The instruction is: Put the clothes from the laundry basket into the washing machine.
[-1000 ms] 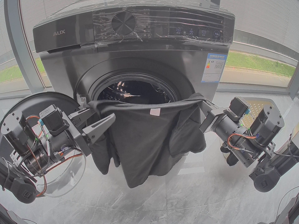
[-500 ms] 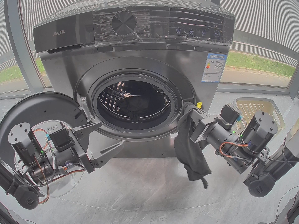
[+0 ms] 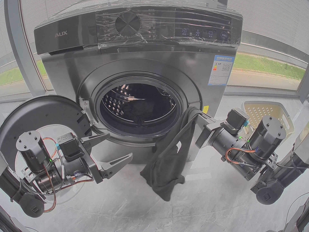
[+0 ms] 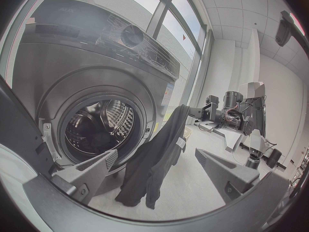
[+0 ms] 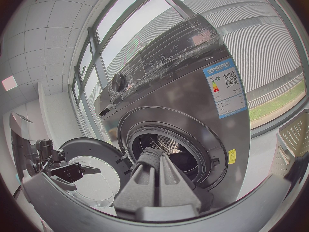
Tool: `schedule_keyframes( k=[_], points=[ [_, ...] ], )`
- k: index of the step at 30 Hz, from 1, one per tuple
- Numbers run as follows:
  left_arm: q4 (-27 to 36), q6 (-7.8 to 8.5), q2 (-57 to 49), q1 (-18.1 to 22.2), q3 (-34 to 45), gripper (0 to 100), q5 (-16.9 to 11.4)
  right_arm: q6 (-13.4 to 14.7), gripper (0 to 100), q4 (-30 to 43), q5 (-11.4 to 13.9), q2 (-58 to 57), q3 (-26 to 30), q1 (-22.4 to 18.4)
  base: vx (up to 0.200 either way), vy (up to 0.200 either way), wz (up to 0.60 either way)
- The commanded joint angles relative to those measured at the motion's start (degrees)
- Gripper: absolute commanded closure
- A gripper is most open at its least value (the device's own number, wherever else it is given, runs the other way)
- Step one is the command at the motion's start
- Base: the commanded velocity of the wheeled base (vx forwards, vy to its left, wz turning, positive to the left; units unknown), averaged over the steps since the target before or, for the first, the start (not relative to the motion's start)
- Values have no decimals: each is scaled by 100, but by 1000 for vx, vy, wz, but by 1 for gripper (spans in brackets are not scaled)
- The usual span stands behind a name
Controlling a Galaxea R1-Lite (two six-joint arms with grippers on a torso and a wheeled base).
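A black garment (image 3: 167, 165) hangs in front of the washing machine (image 3: 64, 71), below and right of the round opening (image 3: 138, 108). My right gripper (image 3: 197, 115) is shut on its top corner, and the cloth drapes down towards the floor. The right wrist view shows the shut fingers (image 5: 146, 181) with black cloth (image 5: 149, 155) bunched at their tips. My left gripper (image 3: 119, 145) stands open and holds nothing, low in front of the machine's left side, apart from the garment (image 4: 154, 158). Dark clothing (image 3: 141, 107) lies inside the drum.
The machine's round door (image 3: 38, 113) is swung open on the left, behind my left arm. A cream laundry basket (image 3: 270, 111) stands on the floor to the right, behind my right arm. Grey floor tiles lie in front of the machine.
My left gripper has let go of the garment and dropped lower. The garment, earlier stretched across the opening between both grippers, now hangs from the right gripper alone and has swung leftwards.
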Motion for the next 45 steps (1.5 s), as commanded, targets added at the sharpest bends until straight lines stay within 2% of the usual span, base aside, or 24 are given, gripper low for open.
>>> schedule_keyframes(
  k=[1,11,19,22,25,29,30,34,38,42,45],
  points=[
    [-1,-8,62,-4,-4,0,-4,3,100,-5,1,13,-19,6,0,0,0],
    [-168,150,361,-30,66,0,-4,21,100,-5,10,-13,-80,102,0,0,0],
    [-396,168,571,-30,128,0,-4,30,100,-14,1,30,-107,137,0,0,0],
    [-502,247,712,-30,172,0,31,56,100,-14,1,57,-80,164,0,0,0],
    [-502,370,730,-39,198,0,40,179,100,-41,-34,162,25,410,0,0,0],
    [-502,317,791,-100,515,0,58,250,100,-5,-263,136,-10,550,0,0,0],
    [-502,273,862,-100,550,0,58,223,100,12,-219,110,-63,533,0,0,0],
    [-502,300,1195,-162,576,0,58,232,100,12,-26,-5,104,700,0,0,0],
    [-511,353,1521,-179,471,0,102,250,100,12,-26,-31,139,902,0,0,0],
    [-502,309,1565,-311,365,0,207,241,100,12,-26,-75,95,1025,0,0,0],
    [-502,291,1714,-408,242,0,295,337,100,12,-26,-75,60,1157,0,0,0]
  ],
)
